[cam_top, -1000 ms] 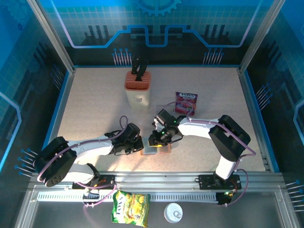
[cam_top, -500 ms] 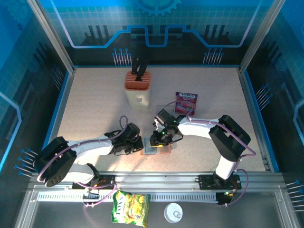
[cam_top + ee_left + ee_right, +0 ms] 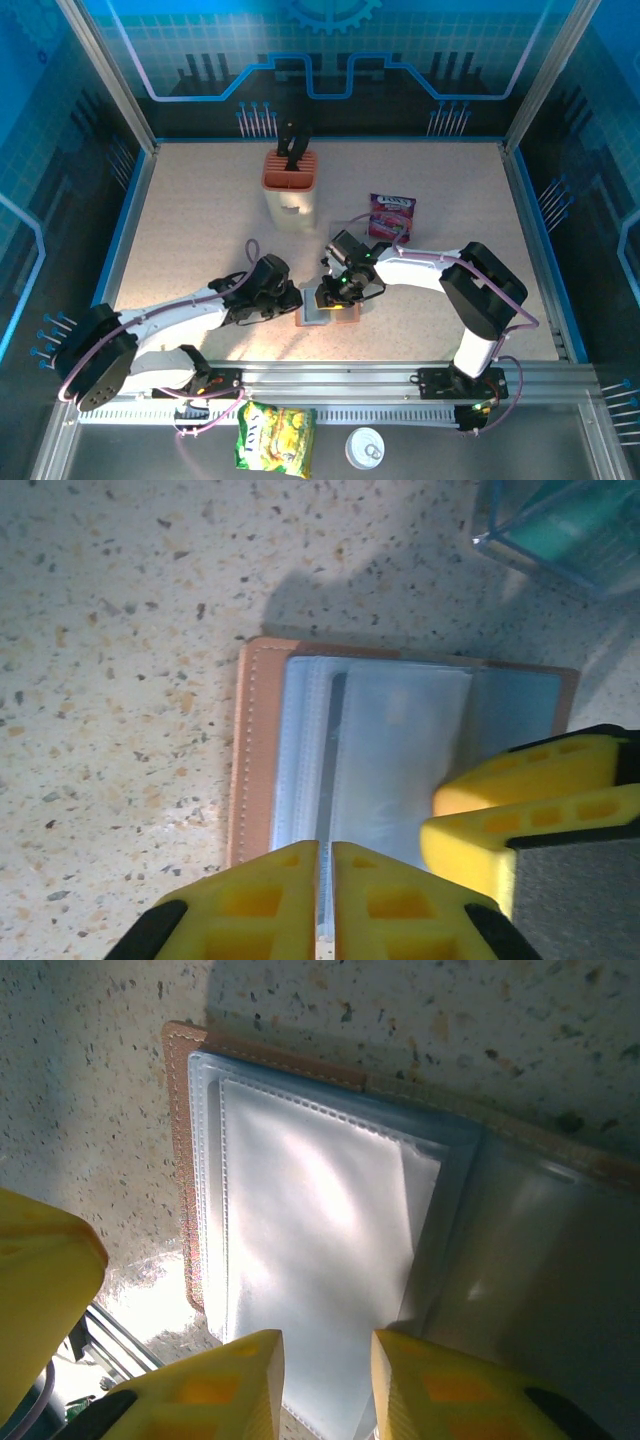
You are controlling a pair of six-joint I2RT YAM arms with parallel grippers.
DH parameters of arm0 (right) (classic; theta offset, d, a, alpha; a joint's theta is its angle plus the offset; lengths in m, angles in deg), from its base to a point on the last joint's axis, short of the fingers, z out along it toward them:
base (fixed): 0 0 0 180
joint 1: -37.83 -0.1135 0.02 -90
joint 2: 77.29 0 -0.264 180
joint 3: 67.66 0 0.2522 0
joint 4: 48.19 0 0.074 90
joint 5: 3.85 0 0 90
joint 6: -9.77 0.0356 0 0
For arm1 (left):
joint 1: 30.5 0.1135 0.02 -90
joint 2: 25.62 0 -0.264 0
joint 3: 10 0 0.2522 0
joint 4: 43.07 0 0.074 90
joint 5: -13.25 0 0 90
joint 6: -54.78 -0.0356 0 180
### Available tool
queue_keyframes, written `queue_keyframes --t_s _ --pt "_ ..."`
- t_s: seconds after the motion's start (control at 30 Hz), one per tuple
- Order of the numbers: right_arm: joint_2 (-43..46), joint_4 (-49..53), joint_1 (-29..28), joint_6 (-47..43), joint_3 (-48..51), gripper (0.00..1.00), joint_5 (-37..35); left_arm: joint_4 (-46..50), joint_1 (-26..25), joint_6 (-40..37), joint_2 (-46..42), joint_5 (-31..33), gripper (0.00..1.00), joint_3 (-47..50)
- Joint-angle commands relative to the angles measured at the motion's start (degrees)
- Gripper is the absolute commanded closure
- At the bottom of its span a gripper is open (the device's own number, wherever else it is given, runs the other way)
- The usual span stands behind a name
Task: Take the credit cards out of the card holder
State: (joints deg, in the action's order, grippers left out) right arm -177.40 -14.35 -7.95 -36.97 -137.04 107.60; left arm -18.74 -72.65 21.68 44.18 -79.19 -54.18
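Speckled tabletop (image 3: 200,220) holds the card holder (image 3: 328,314) spread open, with the left gripper (image 3: 325,855) all but clenched at its 9 o'clock and the right gripper (image 3: 325,1350) slightly parted, pressing its sleeves (image 3: 320,1200) at 12 o'clock; the next move likely calls for pinching 1 of the credit cards by an edge.

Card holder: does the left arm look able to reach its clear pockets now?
Probably yes. The left gripper sits at the edge of the open card holder, over its clear pockets. The right gripper rests toward the other side and seems to leave this part free.

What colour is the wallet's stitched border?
Tan-brown; the wallet shows best from the left wrist.
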Motion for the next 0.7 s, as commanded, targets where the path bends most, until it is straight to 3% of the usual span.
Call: queue_keyframes --t_s 0.0,0.23,0.67 --pt "0.6 0.8 0.1 -0.4 0.7 0.72 -0.5 -0.9 0.4 0.5 0.2 -1.6 0.86 -1.6" --pt "1.1 0.6 0.2 -0.4 1.4 0.74 -0.8 -4.8 0.4 2.5 3.1 -4.1 0.78 -1.1" --pt "1.8 0.5 0.5 -0.3 2.2 0.75 -1.4 -8.0 0.3 3.7 5.0 -5.2 0.73 -0.2"
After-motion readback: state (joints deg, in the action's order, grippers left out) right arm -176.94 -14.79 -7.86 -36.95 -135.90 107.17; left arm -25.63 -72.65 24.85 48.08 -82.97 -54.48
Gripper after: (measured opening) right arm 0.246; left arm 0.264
